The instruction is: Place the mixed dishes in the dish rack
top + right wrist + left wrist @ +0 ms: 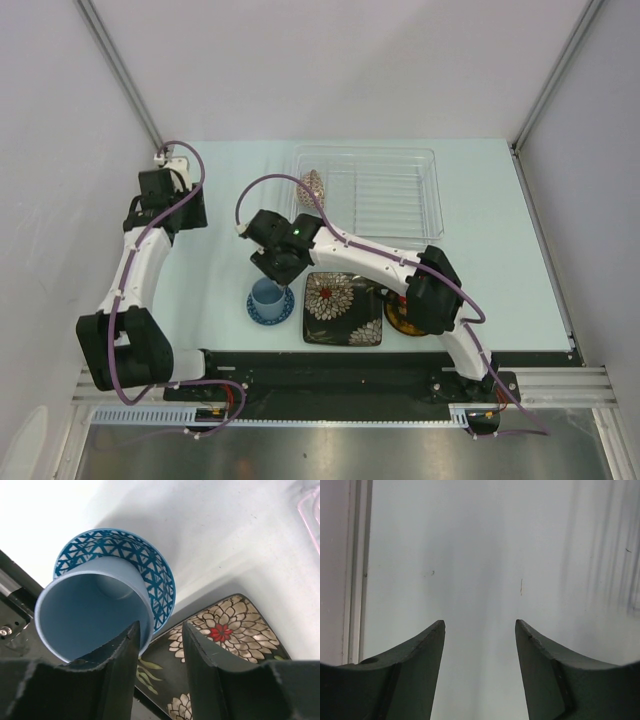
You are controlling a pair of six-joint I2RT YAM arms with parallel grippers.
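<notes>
The pale blue cup (265,294) stands on the small blue saucer (270,312) at the table's front, left of the black square floral plate (343,308). My right gripper (281,268) hovers over the cup. In the right wrist view it (160,630) is open, one finger over the cup's (85,615) mouth, the other outside the rim above the plate (225,630); the saucer (145,560) shows beneath. The beige lattice bowl (312,187) sits in the clear dish rack (400,200). The yellow saucer (392,318) is mostly hidden under my right arm; the mug is hidden. My left gripper (172,200) (480,630) is open and empty.
The rack lies at the back centre-right, its ridged dividers bare right of the bowl. White walls close the table on the left, right and back. A black rail runs along the front edge behind the arm bases. The left wrist view shows only tabletop and a frame edge (355,570).
</notes>
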